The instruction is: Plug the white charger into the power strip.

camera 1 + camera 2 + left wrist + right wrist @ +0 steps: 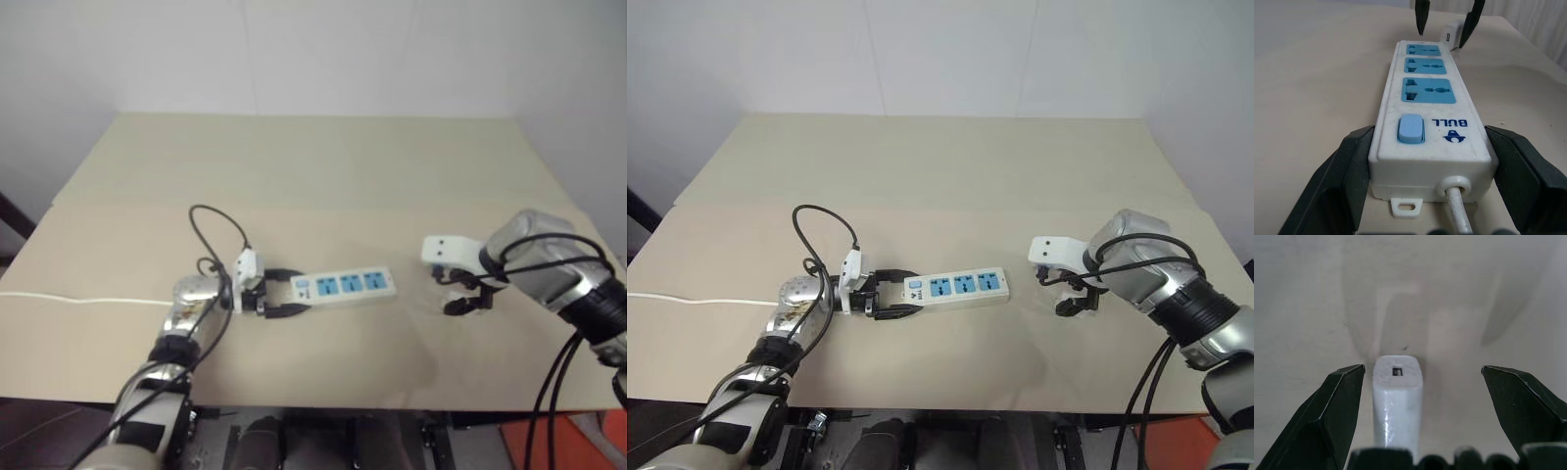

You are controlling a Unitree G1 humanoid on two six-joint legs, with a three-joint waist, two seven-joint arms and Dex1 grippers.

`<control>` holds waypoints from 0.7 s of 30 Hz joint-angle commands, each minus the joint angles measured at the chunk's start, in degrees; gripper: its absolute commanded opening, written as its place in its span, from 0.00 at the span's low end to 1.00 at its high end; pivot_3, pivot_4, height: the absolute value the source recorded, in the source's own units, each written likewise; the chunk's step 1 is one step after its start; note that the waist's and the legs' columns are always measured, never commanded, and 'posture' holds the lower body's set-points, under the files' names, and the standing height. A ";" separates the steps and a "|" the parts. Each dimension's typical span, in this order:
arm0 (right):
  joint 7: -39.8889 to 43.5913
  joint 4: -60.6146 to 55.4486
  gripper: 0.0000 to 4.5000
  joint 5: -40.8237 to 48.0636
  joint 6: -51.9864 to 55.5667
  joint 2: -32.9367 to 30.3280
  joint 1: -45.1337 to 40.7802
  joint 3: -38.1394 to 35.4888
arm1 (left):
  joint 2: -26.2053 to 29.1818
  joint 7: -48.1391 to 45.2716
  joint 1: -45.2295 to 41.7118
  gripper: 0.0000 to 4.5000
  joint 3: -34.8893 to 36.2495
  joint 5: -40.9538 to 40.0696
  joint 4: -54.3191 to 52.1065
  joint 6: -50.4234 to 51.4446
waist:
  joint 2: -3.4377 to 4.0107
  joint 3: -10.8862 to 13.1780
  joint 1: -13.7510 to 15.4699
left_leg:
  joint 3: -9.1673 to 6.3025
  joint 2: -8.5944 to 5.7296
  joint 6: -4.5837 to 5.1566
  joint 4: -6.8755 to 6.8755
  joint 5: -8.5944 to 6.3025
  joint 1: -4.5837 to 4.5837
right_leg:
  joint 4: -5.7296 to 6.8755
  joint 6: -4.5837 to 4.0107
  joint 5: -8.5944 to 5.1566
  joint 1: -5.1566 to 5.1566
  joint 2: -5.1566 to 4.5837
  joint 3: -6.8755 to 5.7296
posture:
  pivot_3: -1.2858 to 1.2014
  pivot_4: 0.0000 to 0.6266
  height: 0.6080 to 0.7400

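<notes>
power strip (343,285) on table (323,176), charger (1397,404) right

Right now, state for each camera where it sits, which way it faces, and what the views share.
Head views: stereo pair looking forward and down at the beige table, both arms showing.
Left wrist view: looks along the left gripper, clamped on the long white power strip; right gripper beyond.
Right wrist view: looks down between the open fingers at the small white charger.
Shared: strip, both grippers.

From head height we look down on both grippers; each wrist camera peers closely along its own black fingers (1352,181), the left ones meeting the long white blue-socketed power strip (1430,112).
</notes>
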 commanded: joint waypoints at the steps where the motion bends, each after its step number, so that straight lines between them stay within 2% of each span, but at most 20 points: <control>1: 1.83 0.01 1.00 -1.81 0.51 0.34 -1.00 -1.74 | -1.00 0.87 0.96 0.82 -0.43 -0.54 -2.29 -0.14 | 0.01 0.00 0.02 | 0.00 0.00 0.00 0.00 0.00 0.01 | 0.01 0.00 0.00 0.00 0.00 0.00 | 0.52 0.24 1.00; 5: 2.30 -0.60 1.00 -2.42 1.71 0.99 -0.17 -2.54 | -1.27 1.53 1.98 0.82 -0.72 -0.31 -3.21 -0.21 | 0.02 -0.01 0.07 | -0.01 0.00 0.00 0.01 0.00 0.03 | 0.04 0.00 0.00 0.02 0.00 0.00 | 0.52 0.24 1.00; 7: 2.51 -1.07 0.92 -2.70 1.80 0.89 0.08 -2.70 | -1.28 1.69 2.25 0.81 -0.86 -0.23 -3.67 -0.04 | 0.03 -0.02 0.11 | -0.02 0.00 0.00 0.01 0.00 0.03 | 0.03 0.00 0.00 0.02 -0.01 0.00 | 0.52 0.24 1.00; 11: 2.64 -1.68 0.66 -2.95 2.29 0.71 0.44 -2.83 | -1.19 1.77 2.12 0.81 -1.02 0.00 -3.52 -0.12 | 0.03 -0.02 0.14 | -0.01 -0.01 -0.01 0.02 0.00 0.04 | 0.04 0.00 0.00 0.02 -0.01 0.00 | 0.52 0.24 1.00; 16: 2.55 -2.69 0.27 -3.71 2.64 0.21 0.91 -2.86 | -1.35 1.61 1.54 0.81 -1.34 0.22 -3.09 -0.08 | 0.04 -0.02 0.16 | -0.01 -0.01 -0.01 0.02 0.00 0.04 | 0.04 0.00 0.00 0.02 -0.01 0.00 | 0.52 0.24 1.00; 21: 2.00 -5.64 0.25 -3.16 4.10 0.18 1.23 -5.10 | -1.13 0.20 1.62 0.81 -2.42 0.27 -3.77 0.33 | 0.04 -0.03 0.22 | 0.00 -0.02 -0.01 0.02 0.00 0.04 | 0.03 0.00 0.00 0.03 -0.01 0.00 | 0.52 0.24 1.00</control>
